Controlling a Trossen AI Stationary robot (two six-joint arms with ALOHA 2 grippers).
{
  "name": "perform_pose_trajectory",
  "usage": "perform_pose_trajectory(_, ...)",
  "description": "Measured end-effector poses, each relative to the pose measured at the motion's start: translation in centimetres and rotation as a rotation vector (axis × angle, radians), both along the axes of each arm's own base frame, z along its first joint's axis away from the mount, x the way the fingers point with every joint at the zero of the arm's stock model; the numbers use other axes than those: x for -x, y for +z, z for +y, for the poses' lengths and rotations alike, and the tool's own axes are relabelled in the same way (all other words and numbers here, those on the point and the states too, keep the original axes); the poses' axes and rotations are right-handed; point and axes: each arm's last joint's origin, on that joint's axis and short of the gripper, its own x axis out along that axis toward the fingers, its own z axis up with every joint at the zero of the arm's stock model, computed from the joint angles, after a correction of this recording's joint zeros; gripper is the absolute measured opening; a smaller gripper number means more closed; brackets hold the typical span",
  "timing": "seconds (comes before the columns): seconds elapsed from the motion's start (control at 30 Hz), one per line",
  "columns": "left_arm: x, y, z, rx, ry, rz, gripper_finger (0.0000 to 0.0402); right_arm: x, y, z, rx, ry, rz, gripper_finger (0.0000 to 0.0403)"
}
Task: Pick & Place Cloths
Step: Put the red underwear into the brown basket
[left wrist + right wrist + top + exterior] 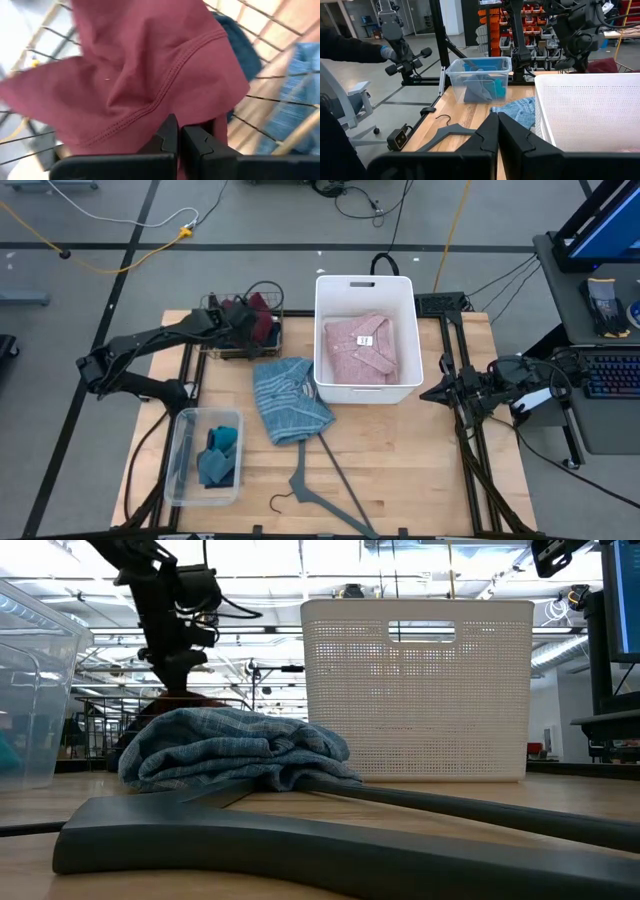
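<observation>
A maroon garment (262,320) lies heaped in a wire basket (240,352) at the table's far left, on top of a navy piece (241,46). My left gripper (178,139) is shut and points steeply down right over the maroon garment (140,65). A pink collared shirt (360,350) lies folded in the white basket (365,280). The light-blue striped shirt (290,400) rests bunched on the tabletop beside it. Teal and blue pieces (218,455) sit in a clear bin (180,472). My right gripper (497,125) waits shut at the table's right edge. My left gripper's shut fingertips (170,131) stand at the maroon garment, close to its stitched hem (150,107), coming from above and slanting down. Whether they touch the cloth or have any of it between them, I cannot tell.
A grey clothes hanger (325,485) lies on the near middle of the table. The white basket's tall wall (415,690) stands right of the wire basket. A person's dark sleeve (350,47) shows beyond the table's near side.
</observation>
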Motion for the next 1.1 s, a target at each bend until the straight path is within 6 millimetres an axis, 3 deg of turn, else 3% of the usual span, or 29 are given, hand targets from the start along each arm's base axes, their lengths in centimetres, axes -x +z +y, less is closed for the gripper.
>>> perform_pose_trajectory(0.23, 0.7, -0.2, 0.9, 0.036, 0.053, -0.040, 0.0005, 0.0, 0.0, 0.0, 0.000, 0.000, 0.000, 0.0000)
perform_pose_trajectory(0.43, 0.7, -0.1, 1.0, 0.036, 0.091, -0.072, 0.0032, 0.0, 0.0, 0.0, -0.025, -0.002, 0.005, 0.0000)
perform_pose_trajectory(0.7, 0.8, 1.5, 0.4, -0.027, 0.076, -0.169, 0.0118, 0.0, 0.0, 0.0, -0.025, -0.002, 0.005, 0.0000)
perform_pose_trajectory(0.9, 2.3, 3.8, -0.7, -0.069, 0.138, -0.307, 0.0196, 0.0, 0.0, 0.0, -0.026, -0.003, 0.004, 0.0000)
perform_pose_trajectory(1.1, 3.8, 5.8, -2.1, -0.085, 0.120, -0.442, 0.0239, 0.0, 0.0, 0.0, -0.025, -0.003, 0.005, 0.0000)
